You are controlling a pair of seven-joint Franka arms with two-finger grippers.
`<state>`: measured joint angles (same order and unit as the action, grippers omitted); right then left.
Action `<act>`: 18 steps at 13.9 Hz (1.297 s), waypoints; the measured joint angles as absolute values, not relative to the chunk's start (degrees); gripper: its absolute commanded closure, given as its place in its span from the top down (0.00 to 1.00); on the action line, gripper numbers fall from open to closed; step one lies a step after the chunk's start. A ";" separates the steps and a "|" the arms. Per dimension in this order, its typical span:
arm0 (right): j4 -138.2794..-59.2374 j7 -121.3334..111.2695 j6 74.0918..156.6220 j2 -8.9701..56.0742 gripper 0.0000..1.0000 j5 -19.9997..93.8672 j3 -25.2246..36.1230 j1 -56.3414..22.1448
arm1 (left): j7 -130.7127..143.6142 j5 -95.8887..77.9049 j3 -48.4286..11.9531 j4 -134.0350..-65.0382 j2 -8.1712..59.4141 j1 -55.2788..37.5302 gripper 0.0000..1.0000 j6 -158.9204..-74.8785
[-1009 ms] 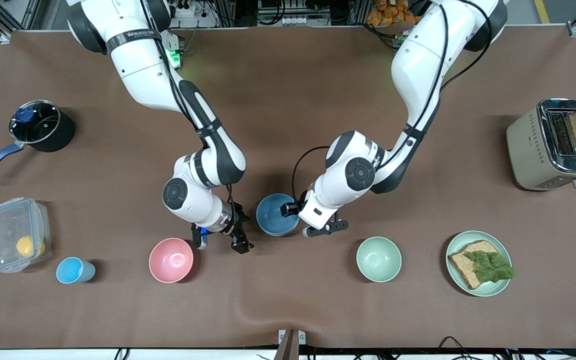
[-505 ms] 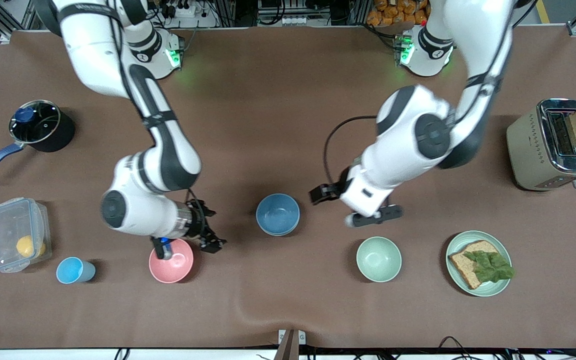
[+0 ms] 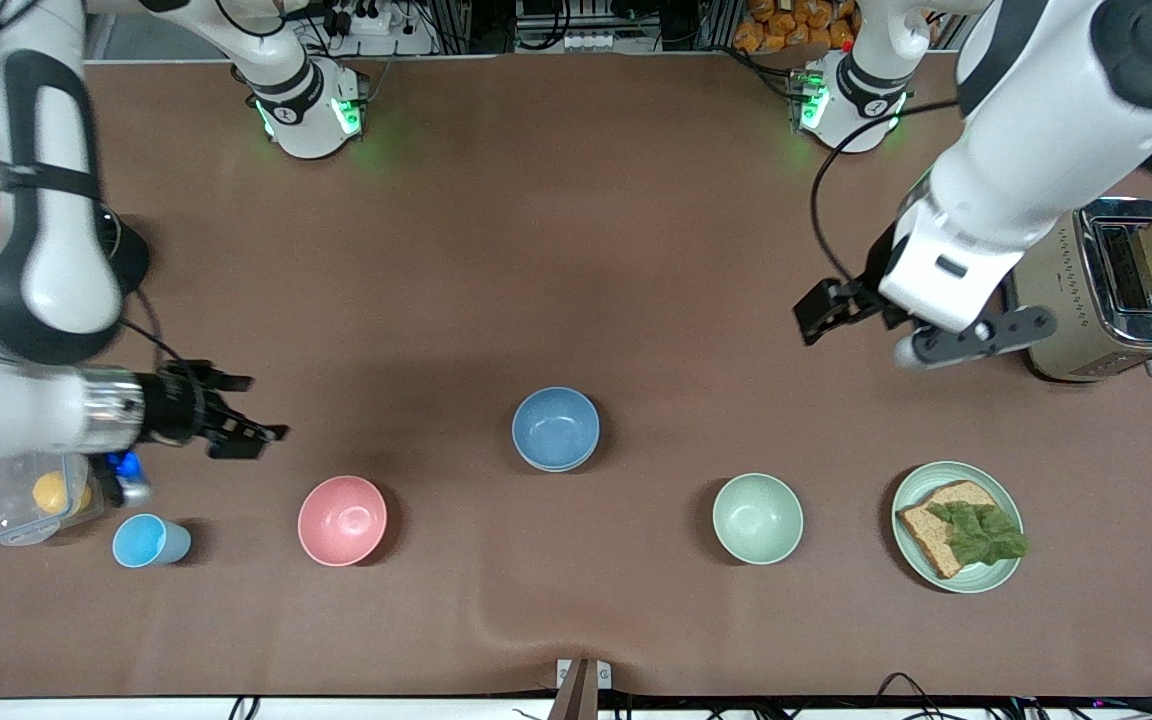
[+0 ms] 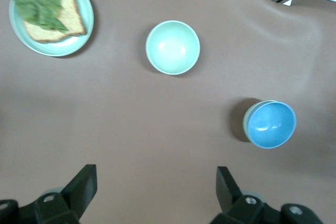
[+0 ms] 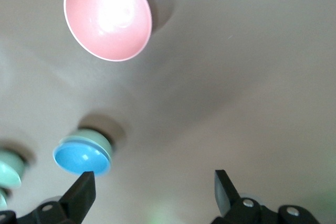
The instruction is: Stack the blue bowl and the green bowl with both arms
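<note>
The blue bowl (image 3: pixel 556 425) sits mid-table, nested inside the green bowl, which shows only as a thin rim under it (image 3: pixel 556 468). The stack also shows in the left wrist view, blue bowl (image 4: pixel 272 125) and green rim (image 4: pixel 245 121), and in the right wrist view, blue bowl (image 5: pixel 80 159) and green bowl (image 5: pixel 97 139). My left gripper (image 3: pixel 824 312) is open and empty, up in the air beside the toaster. My right gripper (image 3: pixel 248 412) is open and empty, up over the table between the plastic box and the pink bowl.
A pink bowl (image 3: pixel 342 520), a paler mint bowl (image 3: pixel 757 518) and a green plate with bread and lettuce (image 3: pixel 958 526) lie nearer the front camera. A light-blue cup (image 3: pixel 149 541), plastic box (image 3: pixel 8 500) and pot (image 3: pixel 126 255) are at the right arm's end. A toaster (image 3: pixel 1106 290) stands at the left arm's end.
Both arms have drawn away from the stacked bowls toward their own ends of the table and risen. The left gripper, at the blue bowl's rim a second ago, is clear of it. The bowls stayed put.
</note>
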<state>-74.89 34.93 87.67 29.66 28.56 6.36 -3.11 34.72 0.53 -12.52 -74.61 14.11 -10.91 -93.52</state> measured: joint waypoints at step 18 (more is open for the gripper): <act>-79.76 5.01 80.56 6.33 1.00 1.36 5.14 -5.47 | 12.37 1.88 -9.41 -85.16 1.74 1.78 1.00 -88.54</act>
